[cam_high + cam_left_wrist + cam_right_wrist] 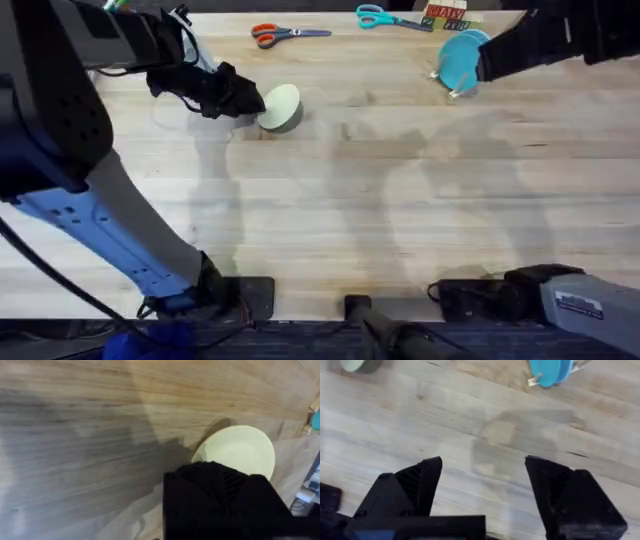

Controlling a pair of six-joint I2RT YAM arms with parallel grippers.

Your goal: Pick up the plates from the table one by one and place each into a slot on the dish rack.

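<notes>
Overhead view: left pincer (245, 100) left of centre on the surface (380, 210), closed on the near edge of the cream-yellow plate (281, 107), plate tipped up off the wood on one side. Left wrist view confirms: black fingers clamped over the rim of the plate (240, 452), shadow beneath its far edge. Teal-blue plates (462, 58) already standing on edge in the dish rack (452, 84) at the far right, well apart from the cream one. Right pincer (482, 485) wide open, empty, hanging above bare wood, rack and teal plates (550, 371) seen farther off. Orange scissors (275, 34) and blue scissors (385, 17) along the far edge, untouched.

Step in hand, judged: grasp made on the last plate, plate held tipped up in place. Next: bring the right pincer over to take the plate while the left holds it still, carry across to the rack, turn the plate upright, lower into a free slot beside the teal ones without knocking them, then release.
</notes>
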